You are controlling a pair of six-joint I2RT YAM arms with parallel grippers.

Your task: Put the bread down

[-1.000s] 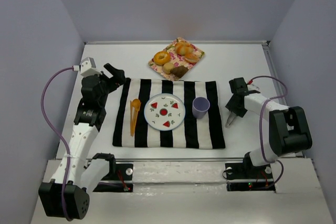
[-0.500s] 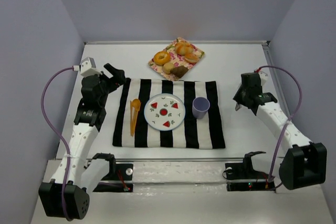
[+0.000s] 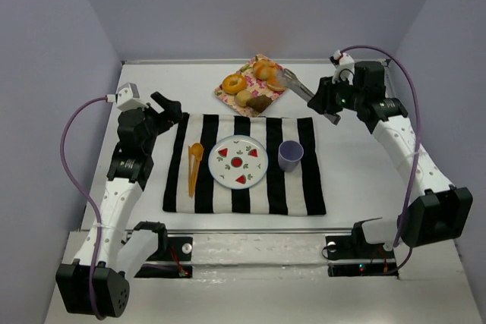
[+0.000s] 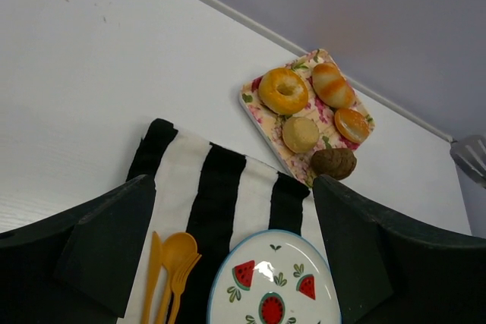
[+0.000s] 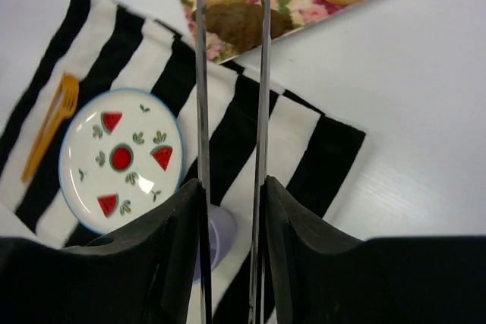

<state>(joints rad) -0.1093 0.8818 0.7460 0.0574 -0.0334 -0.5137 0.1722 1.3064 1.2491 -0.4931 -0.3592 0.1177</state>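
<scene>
The bread (image 3: 260, 102) is a dark brown lump at the near corner of the floral tray (image 3: 228, 95), also seen in the left wrist view (image 4: 333, 163) and the right wrist view (image 5: 239, 24). My right gripper (image 3: 325, 102) (image 5: 231, 187) is shut on metal tongs (image 3: 295, 85) (image 5: 263, 73), whose arms reach over the tray above the bread without touching it. The watermelon plate (image 3: 222, 173) (image 4: 247, 297) (image 5: 80, 168) lies on the striped cloth. My left gripper (image 3: 165, 104) (image 4: 234, 184) hangs open and holds nothing at the cloth's far left corner.
On the tray are an orange ring doughnut (image 3: 233, 83), a pale bun (image 3: 243, 98) and glazed rolls (image 3: 267, 72). A lilac cup (image 3: 290, 155) stands right of the plate. Orange cutlery (image 3: 195, 165) lies left of it. Walls close in the table.
My right arm has swung from the table right of the cloth up and back to the tray, carrying the tongs. The left arm has not moved.
</scene>
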